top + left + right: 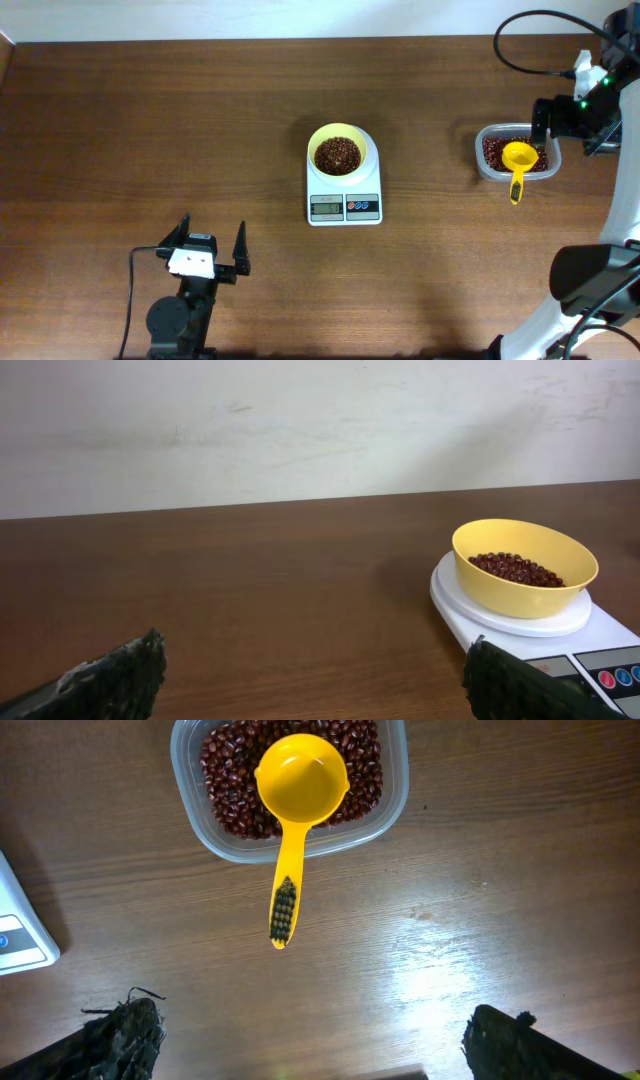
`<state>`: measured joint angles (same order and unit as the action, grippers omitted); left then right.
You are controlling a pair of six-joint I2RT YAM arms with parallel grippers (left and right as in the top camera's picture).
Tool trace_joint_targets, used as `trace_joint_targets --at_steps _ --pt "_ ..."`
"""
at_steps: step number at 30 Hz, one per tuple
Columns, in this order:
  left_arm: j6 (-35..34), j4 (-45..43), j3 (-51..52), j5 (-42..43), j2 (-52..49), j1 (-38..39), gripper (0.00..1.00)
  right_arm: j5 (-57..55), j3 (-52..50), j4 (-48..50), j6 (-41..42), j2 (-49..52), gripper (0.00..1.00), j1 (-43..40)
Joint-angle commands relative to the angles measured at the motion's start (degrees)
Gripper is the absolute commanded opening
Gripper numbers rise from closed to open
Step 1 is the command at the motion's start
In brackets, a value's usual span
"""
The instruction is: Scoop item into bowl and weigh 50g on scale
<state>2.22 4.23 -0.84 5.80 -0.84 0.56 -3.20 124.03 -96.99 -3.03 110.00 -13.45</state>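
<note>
the beans [338, 155] lie in two places: a small heap in the one pale-yellow bowl [338, 133], and a larger mass in the one clear plastic tub [390, 800] at the right side of the table [150, 120]. the bowl sits on the round platform of the one white scale [344, 195], near the middle of the table. the scale's grey display [327, 208] shows something, but the digits are too small to read. beside it are red and blue buttons [364, 207], too small to count surely. no brand or label can be made out.

one bright yellow scoop [300, 778] rests with its cup, holding no beans, on the beans in the tub. its handle reaches out over the tub's rim above the bare wood, with a dark ribbed patch near its end.

the right gripper [320, 1045] hangs above the table just beside the scoop's handle, fingers spread wide and gripping nothing. the left gripper [211, 243] stands well apart from the scale, at the near left, fingers likewise spread with nothing between them.
</note>
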Motion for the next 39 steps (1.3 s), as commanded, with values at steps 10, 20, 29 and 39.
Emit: trace_joint_targets --at_steps 10,20,29,39 --pt "1.09 -0.02 0.28 0.42 0.55 -0.35 0.99 -0.48 0.79 -0.11 0.02 -0.90 0.99 0.24" --pt "1.09 0.00 0.28 0.42 0.55 -0.35 0.99 7.10 0.70 6.05 5.18 -0.11 0.99 0.35" --pt "1.09 0.00 0.28 0.42 0.55 -0.35 0.99 1.07 0.63 20.20 11.15 -0.13 0.99 12.52" --pt "1.09 0.00 0.28 0.42 0.55 -0.35 0.99 1.49 -11.52 33.22 13.05 -8.68 0.99 16.06"
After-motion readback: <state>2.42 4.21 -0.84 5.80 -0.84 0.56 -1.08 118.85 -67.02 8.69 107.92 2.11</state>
